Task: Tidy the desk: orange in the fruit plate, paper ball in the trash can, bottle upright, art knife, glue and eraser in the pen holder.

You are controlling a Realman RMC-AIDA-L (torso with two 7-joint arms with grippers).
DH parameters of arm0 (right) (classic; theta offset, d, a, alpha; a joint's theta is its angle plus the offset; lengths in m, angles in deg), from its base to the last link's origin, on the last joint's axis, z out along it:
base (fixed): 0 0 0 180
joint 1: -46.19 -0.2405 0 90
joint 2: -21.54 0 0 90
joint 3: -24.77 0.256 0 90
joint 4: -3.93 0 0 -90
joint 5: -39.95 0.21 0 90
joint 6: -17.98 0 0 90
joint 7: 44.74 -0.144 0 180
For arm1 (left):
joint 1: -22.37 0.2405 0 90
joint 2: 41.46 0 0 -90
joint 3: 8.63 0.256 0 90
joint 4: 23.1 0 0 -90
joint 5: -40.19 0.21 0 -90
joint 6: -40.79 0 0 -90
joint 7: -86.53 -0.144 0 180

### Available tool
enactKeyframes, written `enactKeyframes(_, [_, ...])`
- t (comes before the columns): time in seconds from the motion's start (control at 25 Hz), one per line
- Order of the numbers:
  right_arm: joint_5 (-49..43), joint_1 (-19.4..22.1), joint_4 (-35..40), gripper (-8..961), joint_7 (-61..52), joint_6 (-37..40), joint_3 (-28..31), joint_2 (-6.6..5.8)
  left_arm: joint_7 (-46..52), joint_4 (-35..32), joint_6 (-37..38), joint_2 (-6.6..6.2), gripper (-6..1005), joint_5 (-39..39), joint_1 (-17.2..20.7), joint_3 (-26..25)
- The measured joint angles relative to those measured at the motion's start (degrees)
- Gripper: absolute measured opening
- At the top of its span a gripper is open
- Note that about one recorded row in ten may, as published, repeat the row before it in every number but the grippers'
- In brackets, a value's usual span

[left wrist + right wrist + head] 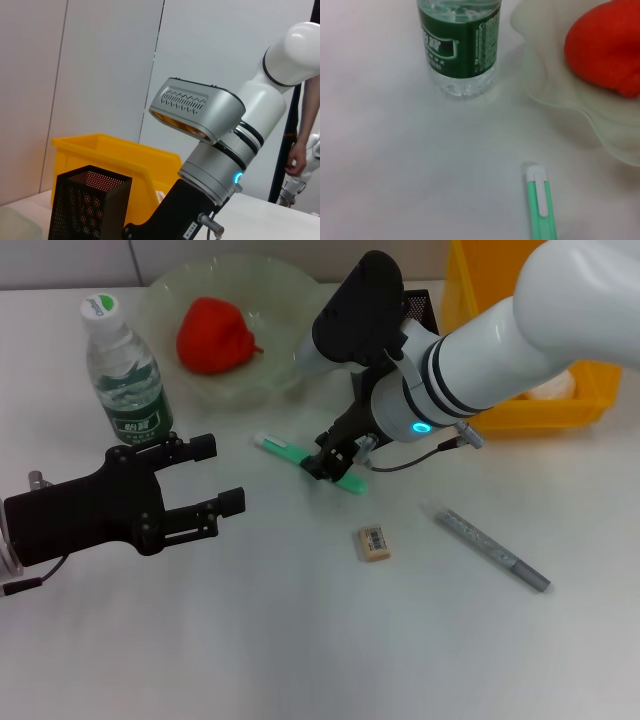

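Observation:
The orange [213, 335] lies in the fruit plate [268, 382] at the back. To its left the bottle [125, 375] stands upright. The green art knife [285, 451] lies flat on the table, and my right gripper [336, 462] is down over its middle. The right wrist view shows the art knife [540, 210], the bottle [460, 45] and the orange [607, 47]. The eraser [373, 542] and the grey glue stick [490, 545] lie on the table to the right. A pale paper ball [556, 388] sits in the yellow trash can [530, 416]. My left gripper [218, 475] hovers open below the bottle.
The black mesh pen holder [422, 308] stands behind my right arm, beside the trash can. In the left wrist view the pen holder [87, 205] is in front of the yellow trash can [115, 155]. A person [300, 150] stands at that view's edge.

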Motion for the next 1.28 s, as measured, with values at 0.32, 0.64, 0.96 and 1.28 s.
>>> enactKeyframes(0.32, [3.15,0.0,-0.44,329,2.74,0.22,-0.17,0.1,0.01,0.0,-0.15,0.0,787,-0.15,-0.05,0.0])
enactKeyframes(0.64, [4.52,-0.36,-1.91,326,4.07,0.04,0.1,0.1,-0.19,0.0,-0.37,0.08,787,-0.26,-0.09,0.0])
enactKeyframes(0.96, [4.55,-0.37,-1.98,279,4.09,0.0,0.11,0.1,-0.19,0.0,-0.37,0.09,787,-0.31,-0.09,0.0])
enactKeyframes(1.28, [4.48,-0.1,-2.04,225,4.09,0.03,0.11,0.1,-0.18,0.0,-0.29,0.09,787,-0.31,-0.09,-0.07])
